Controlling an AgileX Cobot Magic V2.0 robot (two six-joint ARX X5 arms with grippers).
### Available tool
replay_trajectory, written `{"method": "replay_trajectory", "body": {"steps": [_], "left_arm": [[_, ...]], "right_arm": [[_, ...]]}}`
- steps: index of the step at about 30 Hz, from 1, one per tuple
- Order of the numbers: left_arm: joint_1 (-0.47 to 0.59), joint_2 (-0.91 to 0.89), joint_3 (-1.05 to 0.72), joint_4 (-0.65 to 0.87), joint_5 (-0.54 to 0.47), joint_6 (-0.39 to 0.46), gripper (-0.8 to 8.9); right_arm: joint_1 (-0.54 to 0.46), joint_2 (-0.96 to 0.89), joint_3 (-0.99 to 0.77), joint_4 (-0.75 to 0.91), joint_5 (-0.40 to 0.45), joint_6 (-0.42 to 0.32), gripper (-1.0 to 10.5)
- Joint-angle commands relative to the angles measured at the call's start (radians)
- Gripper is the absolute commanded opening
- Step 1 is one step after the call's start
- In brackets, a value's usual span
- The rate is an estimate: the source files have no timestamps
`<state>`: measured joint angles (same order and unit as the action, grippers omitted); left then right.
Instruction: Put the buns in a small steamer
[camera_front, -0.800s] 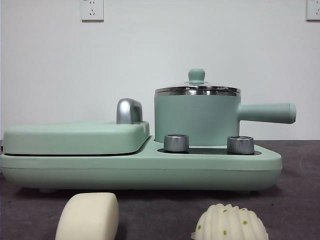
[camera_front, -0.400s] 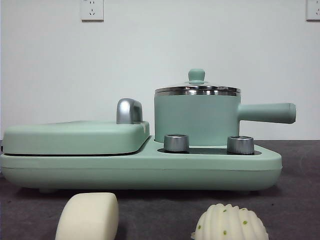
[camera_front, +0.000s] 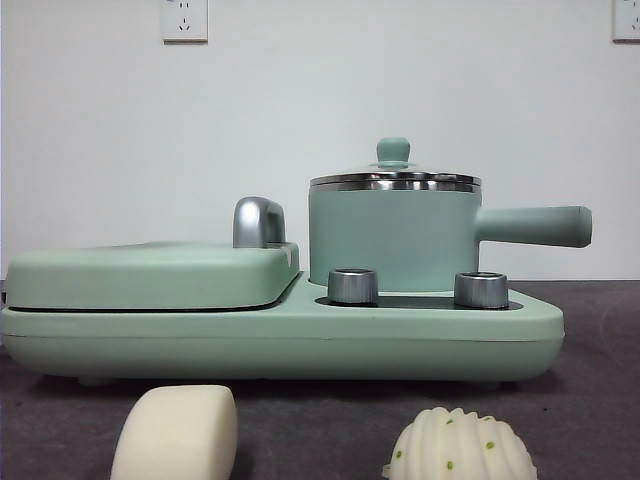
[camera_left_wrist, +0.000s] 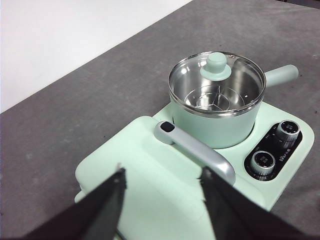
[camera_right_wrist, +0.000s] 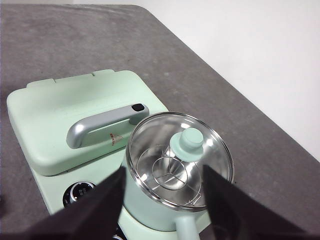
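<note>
glass lid (camera_right_wrist: 181, 159) covers the steamer (camera_front: 394, 235); both buns (camera_front: 176, 433) wait on the counter (camera_front: 590, 410).
left tool, spread wide and empty, should take the knob (camera_right_wrist: 186, 143) squarely; right tool is released too.

On the dark grey table (camera_front: 600, 400), a mint-green cooker base (camera_front: 280, 345). Left on it, flat mint-green hinged griddle (camera_front: 150, 275); right, lidded mint-green round steamer pot (camera_front: 395, 235). Nearer, smooth cream-white block bun (camera_front: 177, 435) left, ribbed white dome bun (camera_front: 460, 447) right.
</note>
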<state>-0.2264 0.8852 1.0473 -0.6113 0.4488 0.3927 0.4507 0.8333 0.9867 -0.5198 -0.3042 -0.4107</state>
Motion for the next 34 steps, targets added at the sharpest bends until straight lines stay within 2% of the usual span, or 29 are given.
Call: {"method": "replay_trajectory", "body": {"steps": [1,4,7,9,11,13,17,23,26,34], "left_arm": [[-0.021,0.011,0.026,0.011,0.006,0.006,2.89],[-0.050,0.029,0.026,0.043,0.006,0.006,2.87],[-0.096,0.079,0.026,0.109,0.006,-0.002,2.85],[-0.138,0.131,0.026,0.172,0.006,-0.066,2.84],[-0.183,0.203,0.026,0.258,0.006,-0.151,2.84],[-0.218,0.274,0.026,0.351,0.005,-0.196,2.84],[-0.293,0.419,0.026,0.560,-0.003,-0.233,2.84],[-0.388,0.602,0.050,0.817,-0.111,-0.257,2.84],[-0.417,0.685,0.096,0.869,-0.113,-0.283,2.80],[-0.443,0.873,0.249,0.849,-0.116,-0.293,2.80]], "right_arm": [[0.005,0.008,0.018,0.006,0.002,0.019,2.8],[0.005,0.008,0.018,0.006,0.002,0.029,2.8],[0.005,0.008,0.018,0.008,0.003,0.082,2.8],[0.005,0.008,0.018,0.010,0.004,0.117,2.8],[0.005,0.008,0.018,0.010,0.019,0.144,2.8],[0.005,0.008,0.018,0.010,0.029,0.172,2.8],[0.005,0.008,0.018,0.010,0.045,0.224,2.8],[0.005,0.008,0.018,0.010,0.044,0.238,2.8],[0.005,0.008,0.018,0.010,0.044,0.254,2.8],[0.005,0.008,0.018,0.010,0.044,0.254,2.8]]}}
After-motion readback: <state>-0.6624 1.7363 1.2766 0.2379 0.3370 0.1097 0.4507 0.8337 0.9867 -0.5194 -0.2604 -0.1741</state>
